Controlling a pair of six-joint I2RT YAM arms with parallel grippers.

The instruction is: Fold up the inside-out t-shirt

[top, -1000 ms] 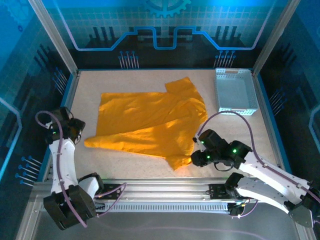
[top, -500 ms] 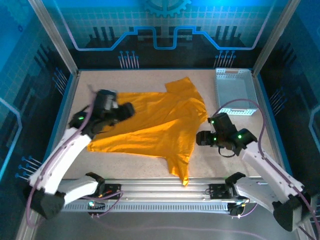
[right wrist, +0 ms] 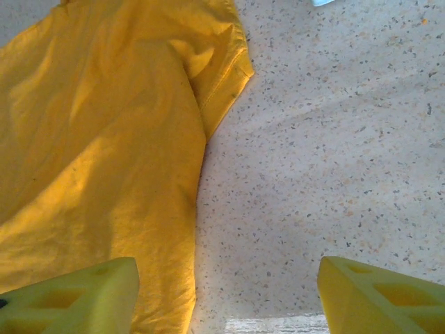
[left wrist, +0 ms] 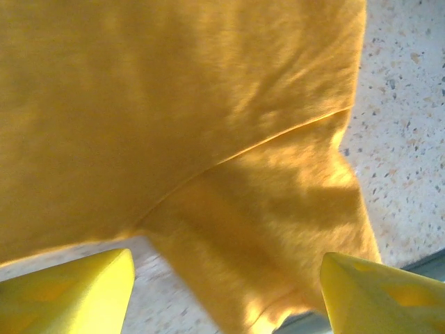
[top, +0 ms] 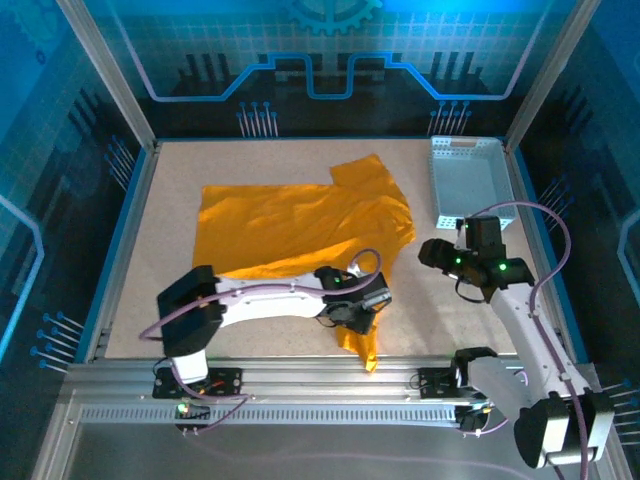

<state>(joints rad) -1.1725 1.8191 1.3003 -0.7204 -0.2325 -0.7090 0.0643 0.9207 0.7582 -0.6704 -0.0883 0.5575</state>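
Note:
The inside-out t-shirt [top: 290, 225] lies spread on the speckled table, plain orange-yellow, with one sleeve [top: 362, 350] trailing toward the near edge. My left gripper [top: 362, 314] hovers over that near sleeve with its arm stretched low across the front. In the left wrist view the yellow fingers [left wrist: 76, 292] stand wide apart, open, above the sleeve cloth [left wrist: 264, 229], gripping nothing. My right gripper [top: 433, 252] hangs open just right of the shirt's right edge. In the right wrist view bare table lies between its fingers [right wrist: 375, 296], and the shirt [right wrist: 104, 139] fills the left side.
A pale perforated basket [top: 470, 180] stands at the back right corner. A metal rail [top: 330, 385] runs along the near edge just beyond the hanging sleeve. Bare table [top: 450, 320] lies to the right of the shirt.
The left arm swung from the shirt's far-left part across to the near sleeve. The right gripper drew back and right, off the shirt. Both jaws opened wider.

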